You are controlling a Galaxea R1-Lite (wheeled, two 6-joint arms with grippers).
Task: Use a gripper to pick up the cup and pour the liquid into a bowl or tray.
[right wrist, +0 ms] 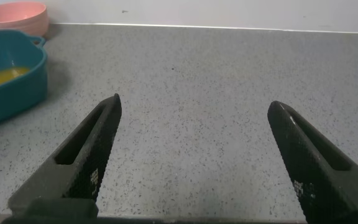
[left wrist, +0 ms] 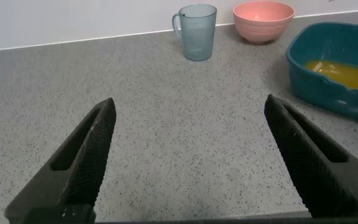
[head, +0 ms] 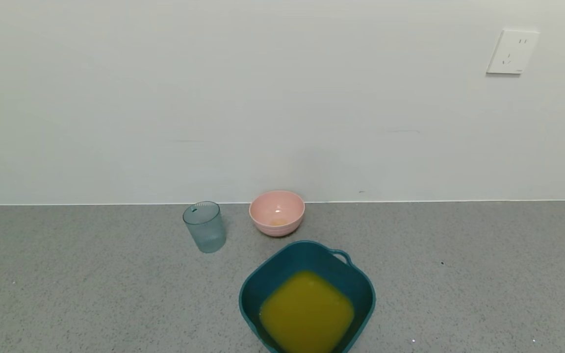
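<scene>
Bare counter around the cup, pink bowl beside, basin nearer.

Before me runs a grey speckled countertop meeting a plain white wall. A white power socket sits high on that wall, to my right.

basin near rim cut by frame edge | cup rim mark too small to ID
</scene>
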